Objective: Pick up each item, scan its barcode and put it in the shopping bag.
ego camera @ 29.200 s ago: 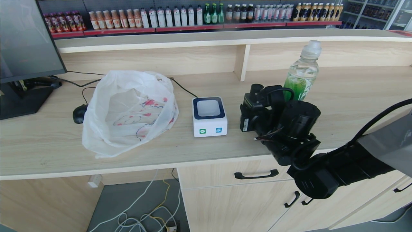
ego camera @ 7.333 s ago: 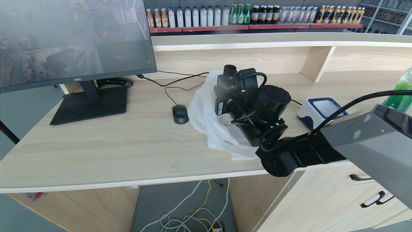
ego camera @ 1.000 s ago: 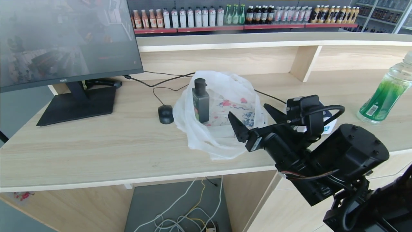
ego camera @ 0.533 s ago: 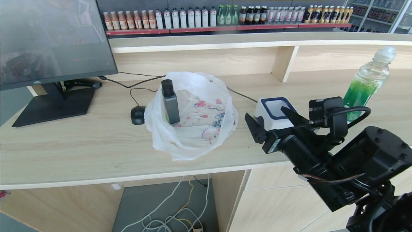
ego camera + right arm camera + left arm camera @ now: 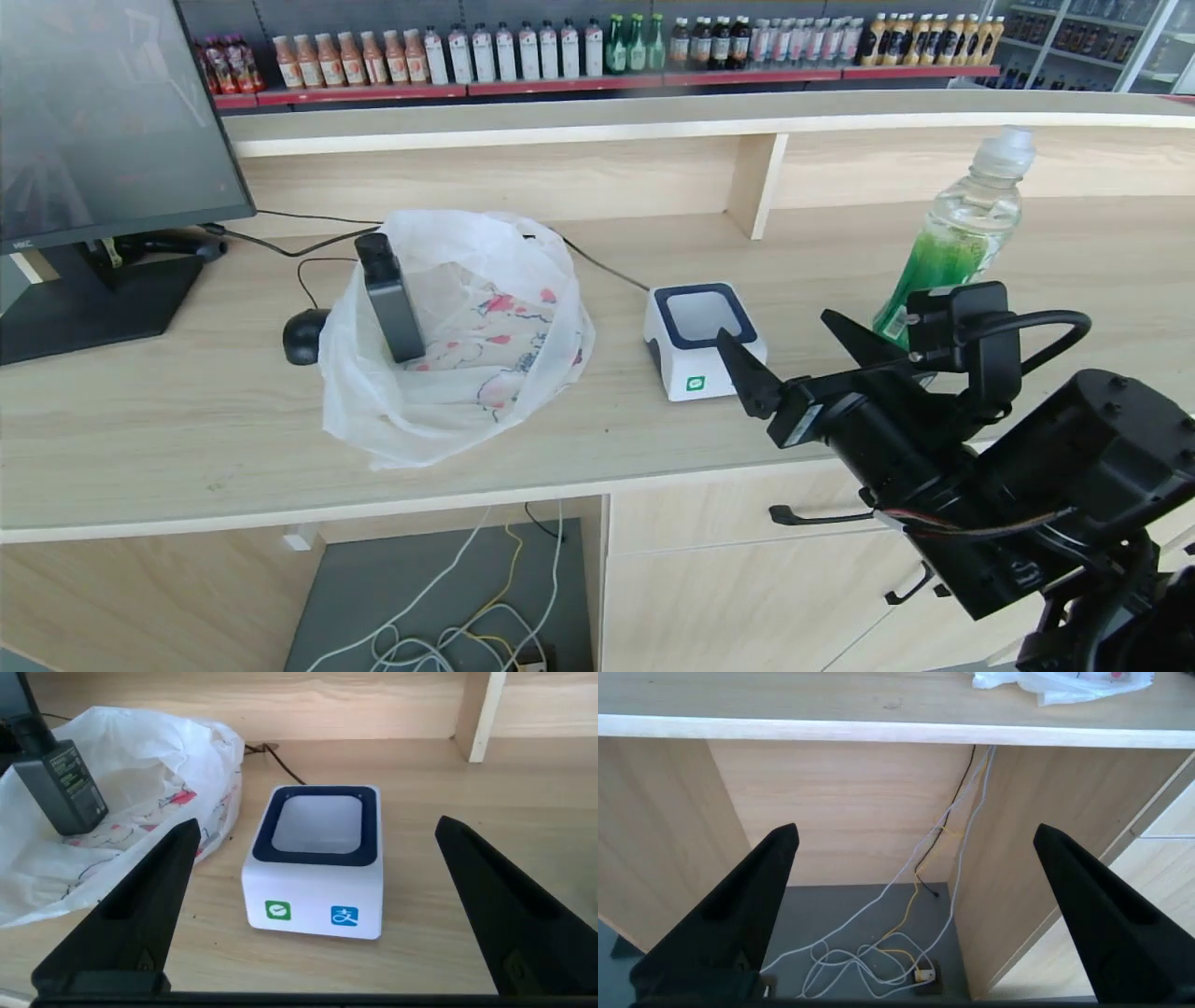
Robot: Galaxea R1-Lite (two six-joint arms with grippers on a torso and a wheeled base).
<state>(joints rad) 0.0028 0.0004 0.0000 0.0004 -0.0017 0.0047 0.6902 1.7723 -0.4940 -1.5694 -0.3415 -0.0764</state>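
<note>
- We take the scanner (image 5: 702, 341) as our landmark. It sits on the tabletop (image 5: 187, 439) with its glass window facing up, so we judge a barcode has to be turned down towards it.
- The shopping bag (image 5: 457, 336) lies just to the left of the scanner. Its mouth is spread open and upward, which suits dropping items in from above.
- A dark bottle (image 5: 390, 299) stands inside the bag, on the side away from the scanner. It leans slightly against the plastic, which seems to prop it up. We count this item as bagged.
- The green bottle (image 5: 952, 238) stands upright on the tabletop, to the right of the scanner and somewhat farther back. It is not in the bag, so we judge it is the item left to pick up, scan and bag.
- The right end effector (image 5: 775, 331) hovers on the near side of the scanner, a little to its right. Its fingers are spread wide and hold nothing. We read that as ready for the green bottle.
- The left end effector (image 5: 910, 849) hangs well left of the scanner and in front of the tabletop's edge, facing loose cables (image 5: 906, 952) on the floor. It too is wide open and empty, parked out of the way.
</note>
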